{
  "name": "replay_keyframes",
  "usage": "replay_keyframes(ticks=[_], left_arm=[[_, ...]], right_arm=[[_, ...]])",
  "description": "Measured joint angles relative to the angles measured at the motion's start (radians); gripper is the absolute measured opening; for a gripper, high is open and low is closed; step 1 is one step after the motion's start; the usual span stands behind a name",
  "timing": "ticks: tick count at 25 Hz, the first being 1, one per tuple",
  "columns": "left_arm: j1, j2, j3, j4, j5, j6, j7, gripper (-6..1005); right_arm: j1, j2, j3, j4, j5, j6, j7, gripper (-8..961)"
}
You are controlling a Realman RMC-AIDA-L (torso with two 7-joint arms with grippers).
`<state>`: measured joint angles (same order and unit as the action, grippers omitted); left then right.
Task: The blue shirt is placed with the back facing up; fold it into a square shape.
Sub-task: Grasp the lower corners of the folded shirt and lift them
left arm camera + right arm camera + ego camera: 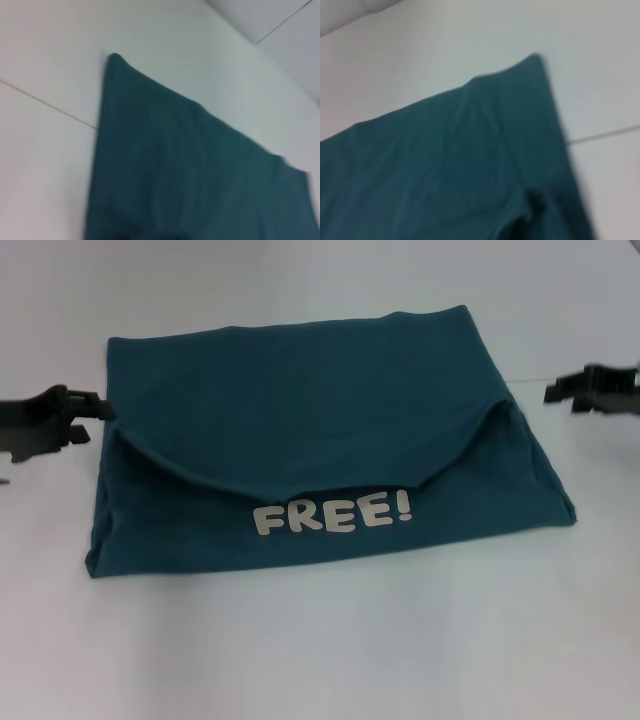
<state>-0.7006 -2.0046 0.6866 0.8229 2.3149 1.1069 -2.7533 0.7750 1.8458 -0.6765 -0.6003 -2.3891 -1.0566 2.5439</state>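
The white table (320,660) fills all three views, with a thin seam line running across it and under the shirt.

The blue shirt (320,440) lies flat in the middle of the table as a wide, roughly rectangular bundle. Its far half has been folded toward the robot over the near half; the folded flap sags in a curve, so its loose edge dips lowest at the middle of the shirt and rises toward both side edges. Just below that curved edge, on the near layer of the shirt, the white lettering (332,513) "FREE!" shows. The near hem of the shirt lies straight and free. In the left wrist view the shirt (175,170) shows as a plain teal sheet ending in one far corner on the table; in the right wrist view the shirt (445,165) shows the same way, with a small dark fold near its side edge.

The left gripper (98,412) is at the shirt's left edge, just beside the fold there; its fingers are part open and grip no cloth.

The right gripper (560,392) hangs just off the shirt's right edge, apart from the cloth; its fingers are part open too.
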Motion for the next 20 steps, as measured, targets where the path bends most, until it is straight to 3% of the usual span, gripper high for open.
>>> replay_keyframes(ticks=[5,9,15,20], left_arm=[[0.111,0.001,-0.002,0.003,-0.194,0.114,0.048,484],[0.16,0.001,-0.003,-0.03,-0.257,0.18,0.124,480],[0.196,-0.004,-0.008,-0.087,-0.27,0.176,0.211,536],[0.187,-0.005,-0.04,-0.123,-0.275,0.154,0.237,733]], right_arm=[[-0.131,0.024,0.064,-0.012,0.254,-0.234,-0.166,483],[-0.222,0.036,0.093,0.024,0.43,-0.395,-0.3,474],[-0.279,0.032,0.085,0.053,0.447,-0.493,-0.358,574],[-0.283,0.037,0.08,0.057,0.436,-0.486,-0.395,703]])
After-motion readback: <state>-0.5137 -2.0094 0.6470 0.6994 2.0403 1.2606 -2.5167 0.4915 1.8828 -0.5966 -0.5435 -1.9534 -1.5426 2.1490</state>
